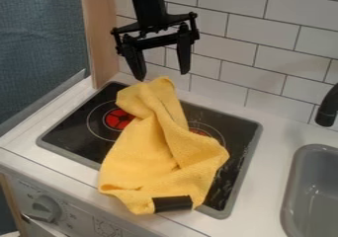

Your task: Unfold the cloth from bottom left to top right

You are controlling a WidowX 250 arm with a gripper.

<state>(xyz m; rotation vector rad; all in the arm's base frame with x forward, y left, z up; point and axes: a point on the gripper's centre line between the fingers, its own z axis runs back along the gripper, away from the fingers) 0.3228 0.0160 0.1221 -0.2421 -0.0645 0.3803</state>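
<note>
My gripper (162,76) hangs at the top of the view, its two fingers spread apart with nothing between them. Its fingertips are close above the far end of the yellow cloth (148,152); I cannot tell whether they touch it. The cloth lies bunched and creased across the black stovetop (69,137), narrow at the far end and wider toward the front. A fold runs down its right part. Its near end reaches over the stove's front edge, where a black patch (173,204) shows on it.
A grey sink (316,194) with a black faucet (326,110) is at the right. White tiles (228,31) rise behind the counter, and a wooden post (104,33) stands at the back left. A knob (45,209) is on the front panel.
</note>
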